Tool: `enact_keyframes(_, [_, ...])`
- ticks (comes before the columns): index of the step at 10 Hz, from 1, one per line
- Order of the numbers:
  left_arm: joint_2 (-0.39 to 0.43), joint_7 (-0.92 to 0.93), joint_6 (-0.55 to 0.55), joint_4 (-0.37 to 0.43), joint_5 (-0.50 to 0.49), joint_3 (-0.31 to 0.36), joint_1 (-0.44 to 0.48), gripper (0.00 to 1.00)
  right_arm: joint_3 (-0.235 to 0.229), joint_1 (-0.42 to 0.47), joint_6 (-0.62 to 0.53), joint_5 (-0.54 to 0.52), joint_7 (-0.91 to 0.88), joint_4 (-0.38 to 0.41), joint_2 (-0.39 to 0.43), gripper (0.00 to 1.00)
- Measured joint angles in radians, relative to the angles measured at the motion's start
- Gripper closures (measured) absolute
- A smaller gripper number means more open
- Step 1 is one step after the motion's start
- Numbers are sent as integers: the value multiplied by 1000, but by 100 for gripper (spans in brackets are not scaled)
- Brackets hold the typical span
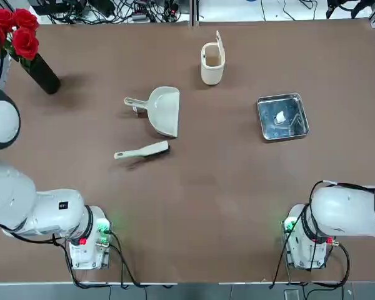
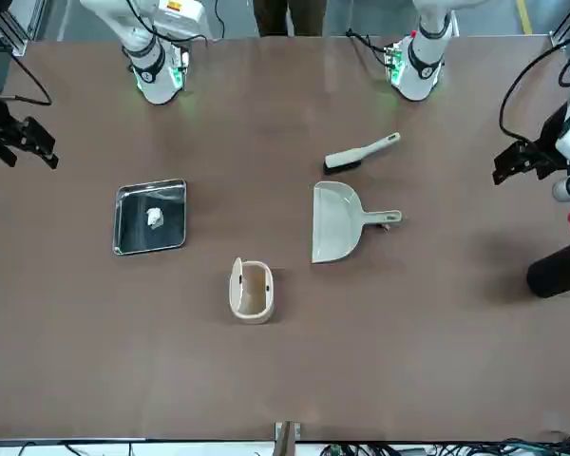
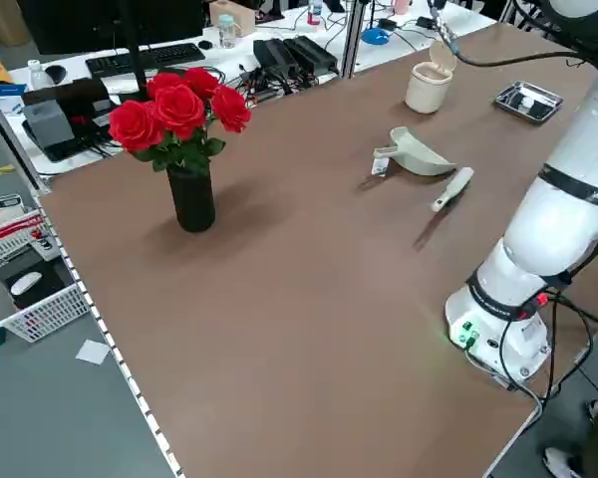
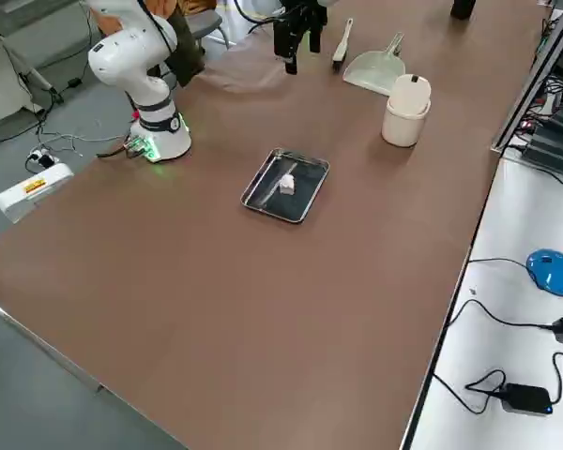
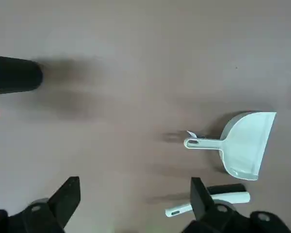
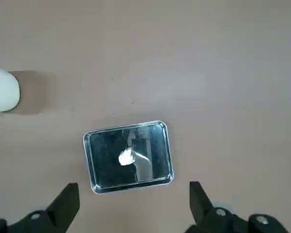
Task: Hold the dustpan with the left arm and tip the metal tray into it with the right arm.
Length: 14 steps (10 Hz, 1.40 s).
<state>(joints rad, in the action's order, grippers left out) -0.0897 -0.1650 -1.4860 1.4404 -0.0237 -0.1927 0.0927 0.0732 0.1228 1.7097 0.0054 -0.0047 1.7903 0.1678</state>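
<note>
The cream dustpan (image 1: 163, 110) (image 2: 336, 221) lies flat left of the table's middle, its stubby handle toward the left arm's side. The shiny metal tray (image 1: 282, 117) (image 2: 150, 217) rests flat on the right half and holds a small white crumpled scrap (image 6: 125, 157). My left gripper (image 5: 136, 187) (image 2: 516, 161) hangs open high above the table; its wrist view shows the dustpan (image 5: 245, 143) far below and off to one side. My right gripper (image 6: 133, 190) (image 2: 24, 141) is also open and raised, with the tray (image 6: 128, 156) below it. Neither gripper touches anything.
A cream long-handled brush (image 1: 142, 150) lies just in front of the dustpan. A cream upright bin (image 1: 212, 62) with a raised lid flap stands at the back middle. A black vase of red roses (image 1: 40, 74) stands at the back left. Both arm bases (image 1: 87, 240) (image 1: 306, 240) sit at the near edge.
</note>
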Motion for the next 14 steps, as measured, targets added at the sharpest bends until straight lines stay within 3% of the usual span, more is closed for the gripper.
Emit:
enact_keyframes(3, [-32, -104, 0, 2, 0, -1, -3, 0, -22, 0, 54, 0, -2, 48, -6, 0])
enact_keyframes(6, [-69, -391, 0, 2, 0, -10, -22, 0, -103, 1, 121, 9, -106, 114, -14, 0])
enact_keyframes(9, [-108, -771, -25, 17, 1, -21, -126, 0, -184, 2, 247, 41, -272, 222, -18, 0])
enact_keyframes(11, [-108, -1005, -160, 112, 8, -26, -154, 0, -227, 2, 322, 84, -353, 303, -25, 0])
enact_keyframes(14, [-51, -1282, -366, 324, 15, -33, -153, 0, -264, 2, 391, 164, -482, 368, -84, 0])
